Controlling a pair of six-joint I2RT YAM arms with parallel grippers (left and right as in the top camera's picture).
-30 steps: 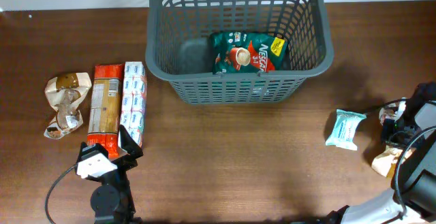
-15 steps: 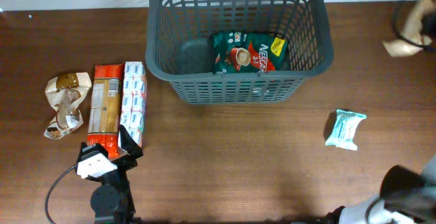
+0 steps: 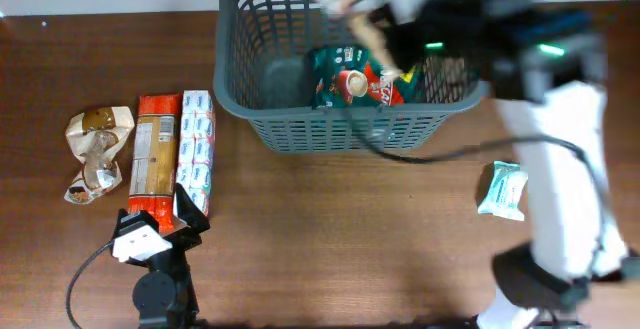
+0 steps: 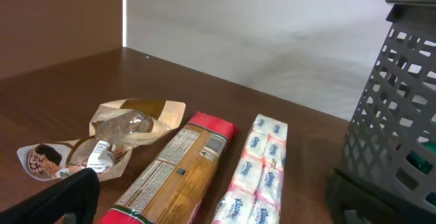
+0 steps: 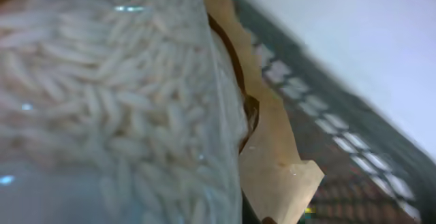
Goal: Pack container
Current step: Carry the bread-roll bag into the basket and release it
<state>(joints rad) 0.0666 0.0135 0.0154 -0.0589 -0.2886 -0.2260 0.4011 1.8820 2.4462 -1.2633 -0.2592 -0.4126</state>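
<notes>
Grey slotted plastic basket runs left-right, mouth up. We read "Nescafé" on the green packet inside. Right tool clamps a brown-paper rice packet; left tool is open and empty.

You've got a matt grey plastic container, smooth wood-grain table with low sheen, glossy foil coffee pouch, rice bag of clear shiny film and kraft paper, glossy plastic-wrapped tissue packs

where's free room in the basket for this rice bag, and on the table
In the container, the floor left of the green coffee packet is bare for the rice bag. On the table, the stretch between the tissue pack and the teal packet is free. The left end is crowded.
</notes>
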